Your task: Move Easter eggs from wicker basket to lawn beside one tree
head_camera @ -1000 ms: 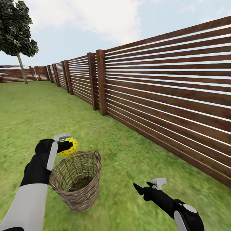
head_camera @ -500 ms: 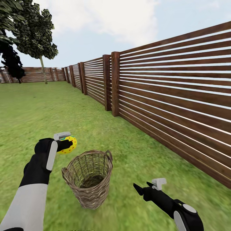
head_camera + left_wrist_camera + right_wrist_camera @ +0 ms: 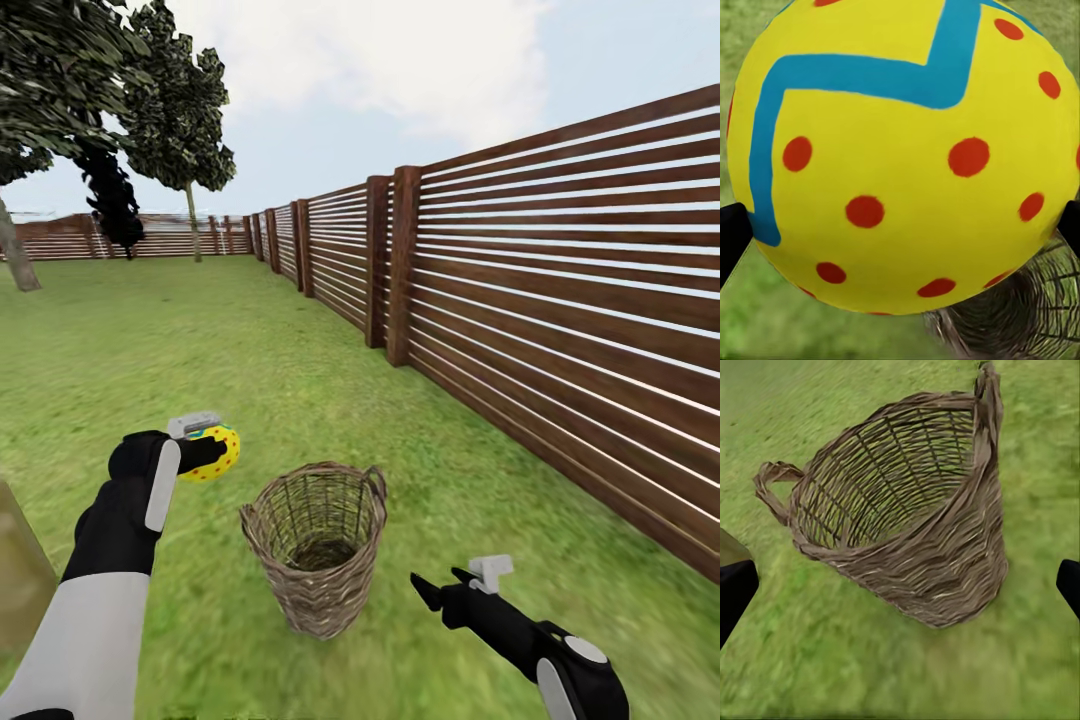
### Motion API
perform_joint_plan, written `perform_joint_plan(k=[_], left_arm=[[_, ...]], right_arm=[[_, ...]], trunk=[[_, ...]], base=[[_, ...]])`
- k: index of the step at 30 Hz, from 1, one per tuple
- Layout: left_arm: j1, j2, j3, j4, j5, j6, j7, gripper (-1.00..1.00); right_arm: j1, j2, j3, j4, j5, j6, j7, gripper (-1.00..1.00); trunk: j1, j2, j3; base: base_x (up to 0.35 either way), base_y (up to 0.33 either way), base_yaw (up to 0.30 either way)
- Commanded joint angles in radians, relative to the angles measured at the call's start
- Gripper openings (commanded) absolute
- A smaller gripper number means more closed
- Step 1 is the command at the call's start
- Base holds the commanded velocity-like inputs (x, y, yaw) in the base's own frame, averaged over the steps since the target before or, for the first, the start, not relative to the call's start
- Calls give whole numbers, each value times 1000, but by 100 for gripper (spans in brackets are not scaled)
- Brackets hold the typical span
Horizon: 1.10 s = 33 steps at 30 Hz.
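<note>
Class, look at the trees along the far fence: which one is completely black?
The small middle tree, black in trunk and leaves alike. The trees on either side of it, and, have green leaves and pale trunks.

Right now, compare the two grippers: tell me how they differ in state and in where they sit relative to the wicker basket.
The left gripper is shut on a yellow Easter egg; the right gripper is open and holds nothing. The left gripper hangs above the grass on one side of the wicker basket, about level with its rim; the right gripper sits lower on the other side, pointing at the basket. Both are black with a white wrist camera.
</note>
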Motion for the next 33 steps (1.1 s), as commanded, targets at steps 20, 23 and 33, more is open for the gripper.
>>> perform_joint_plan(k=[20,23,33], left_arm=[[-2,-2,0,32,9,3,10,-100],[-2,-2,0,32,9,3,11,-100],[-2,-2,0,33,9,3,12,-100]], right_arm=[[-2,-4,14,-1,-8,9,4,100],[-2,-3,16,-1,-8,9,3,100],[-2,-3,16,-1,-8,9,3,100]], trunk=[[-62,112,57],[-73,133,67],[-111,203,99]], base=[[-60,0,123],[-323,0,0],[-113,0,13]])
